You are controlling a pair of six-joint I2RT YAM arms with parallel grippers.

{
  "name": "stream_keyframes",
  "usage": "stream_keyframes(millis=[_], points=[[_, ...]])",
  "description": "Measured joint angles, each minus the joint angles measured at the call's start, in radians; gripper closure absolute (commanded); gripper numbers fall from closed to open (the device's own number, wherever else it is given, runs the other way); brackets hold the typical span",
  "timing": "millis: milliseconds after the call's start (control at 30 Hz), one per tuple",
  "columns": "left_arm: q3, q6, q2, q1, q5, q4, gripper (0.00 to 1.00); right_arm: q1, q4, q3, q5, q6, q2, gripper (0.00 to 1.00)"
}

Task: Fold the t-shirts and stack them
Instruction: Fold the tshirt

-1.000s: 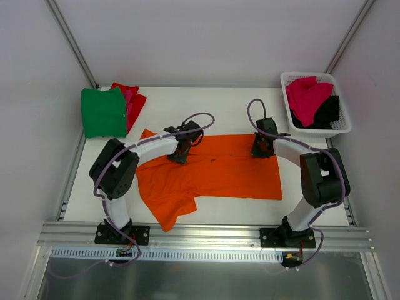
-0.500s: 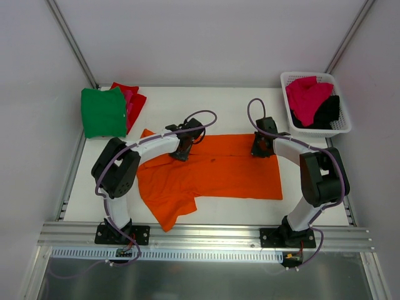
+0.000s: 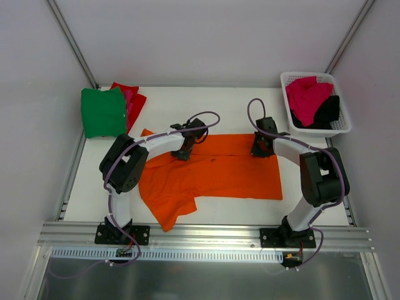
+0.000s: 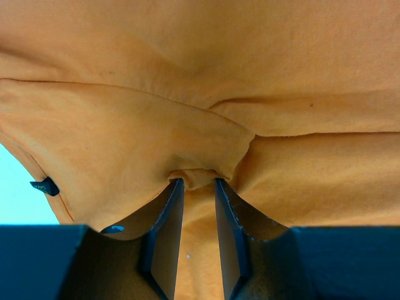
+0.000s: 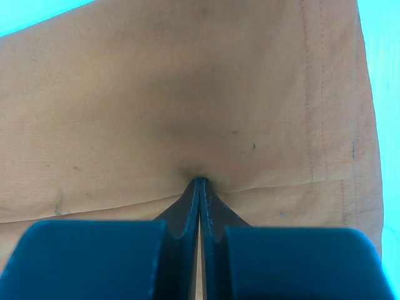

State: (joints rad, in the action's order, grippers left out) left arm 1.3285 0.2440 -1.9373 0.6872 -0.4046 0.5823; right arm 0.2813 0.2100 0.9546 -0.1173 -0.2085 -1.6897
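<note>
The bright orange t-shirt (image 3: 219, 175) lies spread across the middle of the table, its far part folded toward me. My left gripper (image 3: 183, 152) is at the shirt's far left, near the collar. In the left wrist view its jaws (image 4: 197, 182) stand a little apart, shut on a bunched fold of the orange cloth (image 4: 125, 144). My right gripper (image 3: 260, 149) is at the far right fold edge. In the right wrist view it (image 5: 200, 181) is pressed shut, with the orange cloth (image 5: 156, 112) puckered at its tips.
A folded green t-shirt (image 3: 103, 112) lies on a red one (image 3: 136, 100) at the back left corner. The white lattice basket (image 3: 342, 128) at the back right holds a magenta-pink t-shirt (image 3: 306, 97) and a black one (image 3: 328, 112). One orange sleeve (image 3: 169, 215) reaches the front edge.
The left arm's elbow has swung to the right while its gripper stays on the cloth, shifted slightly right. The right arm has not moved.
</note>
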Motion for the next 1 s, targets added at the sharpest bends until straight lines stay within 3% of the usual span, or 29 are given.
stream_keyframes(millis=[633,1000], points=[[0.010,0.000,-0.020,-0.002,-0.028,0.000,0.99,0.000,0.000,0.000,0.000,0.000,0.000,1.00],[0.007,0.013,0.095,0.014,-0.030,0.039,0.99,0.000,0.000,0.000,0.000,0.000,0.000,1.00]])
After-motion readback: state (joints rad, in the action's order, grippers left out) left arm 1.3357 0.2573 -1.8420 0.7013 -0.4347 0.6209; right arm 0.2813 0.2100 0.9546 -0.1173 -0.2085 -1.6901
